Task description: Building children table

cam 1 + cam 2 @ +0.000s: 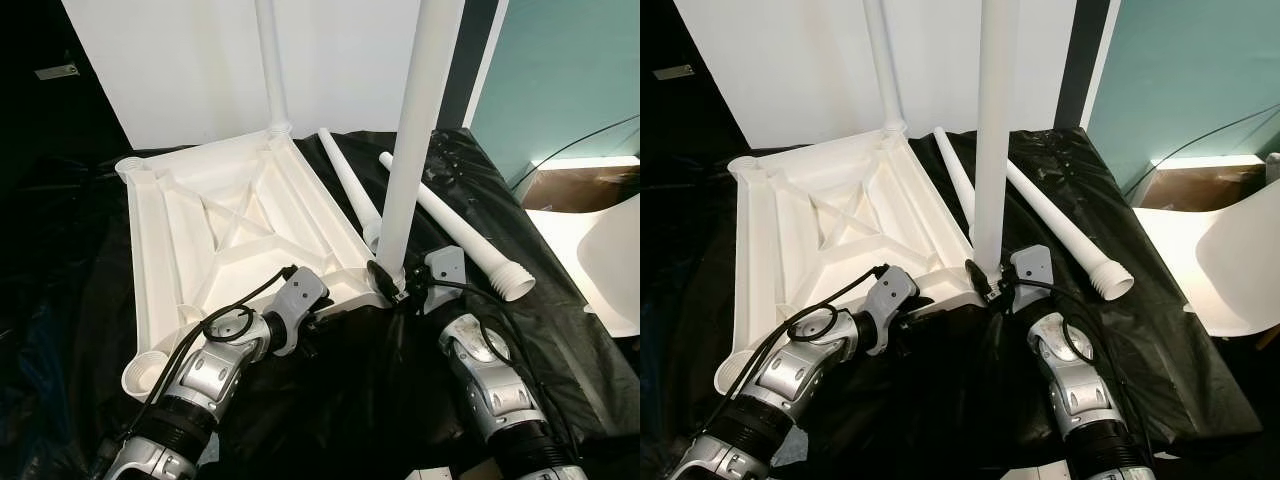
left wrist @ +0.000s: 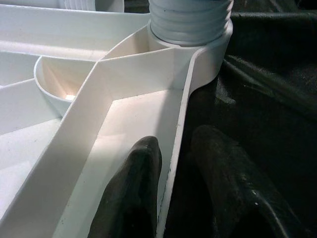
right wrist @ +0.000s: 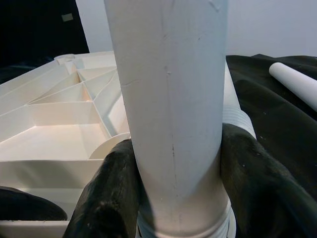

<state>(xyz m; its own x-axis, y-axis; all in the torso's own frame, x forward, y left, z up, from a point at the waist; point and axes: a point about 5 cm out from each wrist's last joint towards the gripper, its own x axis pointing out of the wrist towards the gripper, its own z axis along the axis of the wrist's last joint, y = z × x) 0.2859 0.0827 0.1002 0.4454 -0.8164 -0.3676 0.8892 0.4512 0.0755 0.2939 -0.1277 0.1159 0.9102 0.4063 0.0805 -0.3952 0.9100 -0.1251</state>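
Right gripper [image 1: 392,283] clamped on upright leg [image 1: 418,130] at near-right socket — long axis vertical; left gripper [image 1: 318,316] pinches tabletop [image 1: 215,235] rim alongside, steadying.

The table top [image 1: 230,215] and its legs [image 1: 420,130] are plain white. The sheet [image 1: 400,400] under them is glossy black. The arms [image 1: 215,370] are silver, the wall [image 1: 560,70] teal.

Head-mounted stereo eyes look forward and down on the upturned tabletop [image 1: 230,220], while both wrist cameras peer close along their fingers, sharing its near corner and upright leg [image 3: 171,114].
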